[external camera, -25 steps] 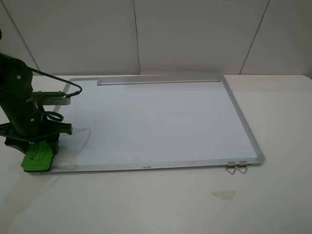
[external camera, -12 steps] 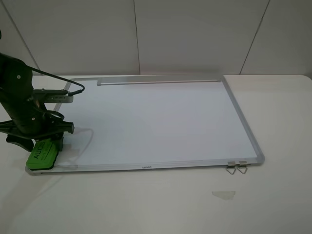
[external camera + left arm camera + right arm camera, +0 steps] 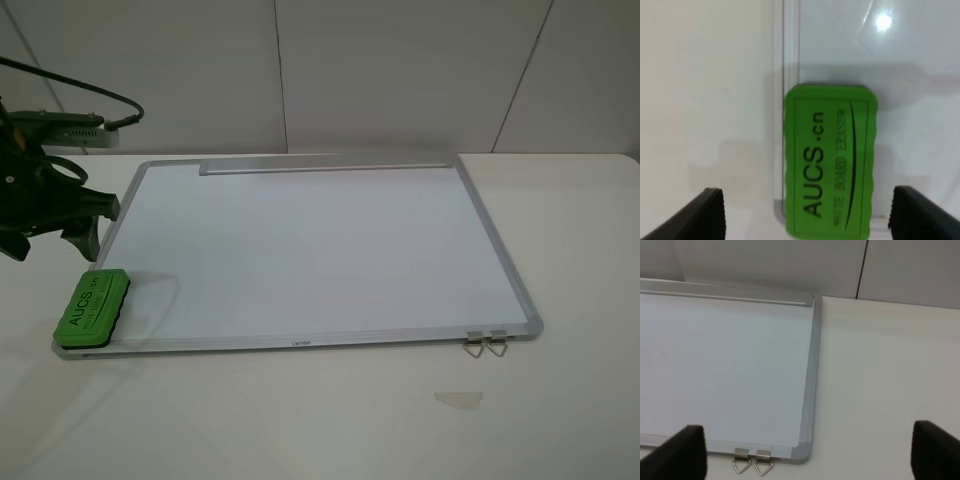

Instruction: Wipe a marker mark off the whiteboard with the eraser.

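Observation:
The green eraser [image 3: 92,308] lies flat, lettering up, on the near left corner of the whiteboard [image 3: 300,250], partly over its silver frame. My left gripper [image 3: 50,238] hangs open above and behind it, touching nothing. In the left wrist view the eraser [image 3: 829,160] sits between and beyond the two dark fingertips [image 3: 705,215], with the gripper [image 3: 812,220] spread wide over the whiteboard [image 3: 900,75]. No marker mark shows anywhere on the board. My right gripper [image 3: 810,455] is open, held back on the near side of the board, and is out of the exterior view.
A grey tray strip [image 3: 325,166] runs along the board's far edge. Two small metal clips [image 3: 486,344] hang off the near right frame, also in the right wrist view [image 3: 752,462]. A small clear scrap [image 3: 458,398] lies on the white table [image 3: 300,420].
The left gripper let go of the eraser, then lifted and drew back toward the far left. The eraser stays on the board's near left corner.

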`<action>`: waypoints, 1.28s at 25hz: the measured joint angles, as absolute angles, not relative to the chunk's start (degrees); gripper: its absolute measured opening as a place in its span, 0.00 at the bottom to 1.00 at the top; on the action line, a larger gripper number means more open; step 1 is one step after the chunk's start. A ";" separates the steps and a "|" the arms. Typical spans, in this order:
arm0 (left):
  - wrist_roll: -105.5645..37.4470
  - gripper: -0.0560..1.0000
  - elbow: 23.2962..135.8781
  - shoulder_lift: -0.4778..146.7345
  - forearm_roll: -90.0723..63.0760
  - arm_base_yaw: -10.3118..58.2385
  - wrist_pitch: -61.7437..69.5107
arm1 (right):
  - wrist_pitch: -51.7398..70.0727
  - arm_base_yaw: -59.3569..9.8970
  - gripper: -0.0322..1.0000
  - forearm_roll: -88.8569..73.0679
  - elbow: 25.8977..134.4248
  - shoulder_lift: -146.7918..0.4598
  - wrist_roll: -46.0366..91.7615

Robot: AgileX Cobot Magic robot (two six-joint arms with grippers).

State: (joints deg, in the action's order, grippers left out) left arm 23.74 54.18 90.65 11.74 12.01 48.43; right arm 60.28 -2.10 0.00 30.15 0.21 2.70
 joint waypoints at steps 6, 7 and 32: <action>17.81 0.70 55.55 80.90 9.85 11.99 67.69 | 60.28 -2.10 0.82 0.00 30.15 0.21 2.70; 16.52 0.70 55.55 78.88 8.45 11.99 68.34 | 60.28 -2.10 0.82 0.00 30.15 0.21 2.70; 2.54 0.70 29.20 20.36 0.00 11.99 60.92 | 60.28 -2.10 0.82 0.00 30.15 0.21 2.70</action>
State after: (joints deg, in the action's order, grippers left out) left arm 2.54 29.20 20.36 0.00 11.99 60.92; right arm 60.28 -2.10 0.00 30.15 0.21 2.70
